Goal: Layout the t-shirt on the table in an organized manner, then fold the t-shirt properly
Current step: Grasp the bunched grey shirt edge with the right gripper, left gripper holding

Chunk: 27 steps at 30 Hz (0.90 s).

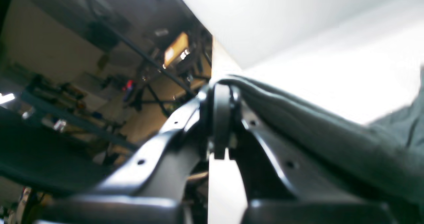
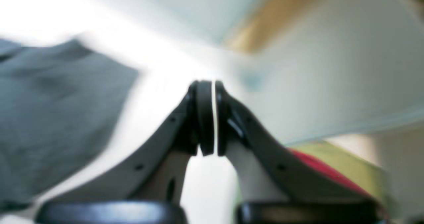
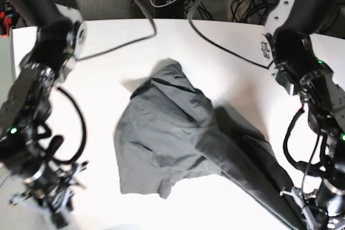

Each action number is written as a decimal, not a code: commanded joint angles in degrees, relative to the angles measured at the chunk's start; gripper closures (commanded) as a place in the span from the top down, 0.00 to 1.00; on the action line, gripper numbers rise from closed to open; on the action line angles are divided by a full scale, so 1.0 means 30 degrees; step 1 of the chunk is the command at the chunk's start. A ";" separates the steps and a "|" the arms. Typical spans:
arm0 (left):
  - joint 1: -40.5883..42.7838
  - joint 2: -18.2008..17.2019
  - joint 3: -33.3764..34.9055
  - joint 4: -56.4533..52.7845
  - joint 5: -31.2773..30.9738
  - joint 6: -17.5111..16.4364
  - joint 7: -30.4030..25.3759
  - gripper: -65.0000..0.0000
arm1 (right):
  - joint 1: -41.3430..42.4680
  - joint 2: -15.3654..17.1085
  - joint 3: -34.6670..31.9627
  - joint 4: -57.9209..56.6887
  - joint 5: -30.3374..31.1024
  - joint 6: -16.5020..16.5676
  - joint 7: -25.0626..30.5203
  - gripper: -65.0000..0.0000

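In the left wrist view the left gripper (image 1: 221,118) has its two fingers pressed together on a thin edge of the t-shirt (image 1: 331,144), and the dark grey cloth runs away from the fingertips to the right in a long, rope-like bunch over the white table (image 1: 298,35). In the base view that same arm is at the lower right, where the left gripper (image 3: 310,216) sits at the near edge of the table and a stretched band of the shirt leads down to it. The right gripper (image 2: 213,118) is seen in its own wrist view with its fingers almost together, only a thin bright slit between them, and nothing caught in the slit; the view is blurred. It is over bare table, with the t-shirt (image 2: 56,118) lying off to its left, apart from the fingers. In the base view the right gripper (image 3: 51,200) is at the lower left, away from the cloth. The t-shirt (image 3: 172,138) lies rumpled in the middle of the table (image 3: 97,95), with a broad crumpled mass at the centre, a raised peak toward the far side, and a darker, folded part trailing toward the lower right corner.
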<state>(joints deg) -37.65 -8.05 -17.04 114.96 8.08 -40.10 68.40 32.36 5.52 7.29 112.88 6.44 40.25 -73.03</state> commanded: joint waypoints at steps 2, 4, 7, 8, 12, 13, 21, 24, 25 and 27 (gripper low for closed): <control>-0.0095 -0.0260 0.0009 0.0201 -0.0069 0.0164 -0.0515 0.01 | -0.0574 -0.0975 -0.0100 0.0190 0.0184 -0.0083 0.0418 0.00; 0.0286 -0.0290 -0.0020 0.0231 -0.0069 0.0164 -0.0515 0.01 | -0.1629 -0.1942 -0.0628 0.0161 0.0125 -0.0083 0.0418 0.00; 0.0755 -0.0319 -0.0020 0.0260 -0.0069 0.0164 -0.0515 0.01 | -0.3153 -0.3144 -0.1946 0.0219 0.0125 -0.0083 0.0389 0.00; 0.0901 -0.0407 -0.0020 0.0260 -0.0069 0.0164 -0.0515 0.01 | -0.3768 -0.3525 -0.2503 0.0219 0.0125 -0.0083 0.0389 0.02; 0.1165 -0.0495 -0.0020 0.0260 -0.0069 0.0164 -0.0544 0.01 | -0.5819 -0.4287 -0.4818 0.0219 0.0067 -0.0083 0.0448 0.19; 0.1165 -0.0524 -0.0020 0.0260 -0.0069 0.0164 -0.0544 0.01 | -0.6288 -0.4287 -0.5375 0.0219 0.0067 -0.0083 0.0711 0.25; 0.1546 -0.0407 0.0009 0.0289 -0.0099 0.0164 -0.0632 0.01 | -0.8955 -0.2997 -0.6283 -0.1363 0.0008 -0.0083 0.4755 0.63; 0.2015 -0.0348 0.0038 0.0289 -0.0099 0.0164 -0.1365 0.01 | -0.9072 -0.2089 -0.6254 -0.2770 0.0008 -0.0083 0.5605 0.64; 0.2191 -0.0348 0.0067 0.0289 -0.0099 0.0164 -0.1540 0.01 | -0.9160 -0.1854 -0.6254 -0.3092 0.0008 -0.0083 0.5781 0.63; 0.2484 -0.0319 0.0067 0.0231 -0.0099 0.0164 -0.1775 0.01 | -0.9277 -0.1532 -0.6254 -0.3561 0.0008 -0.0083 0.6396 0.63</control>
<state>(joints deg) -28.38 -8.64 -16.75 115.04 7.68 -40.10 64.47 3.49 1.23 -11.42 101.14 5.85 40.21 -55.35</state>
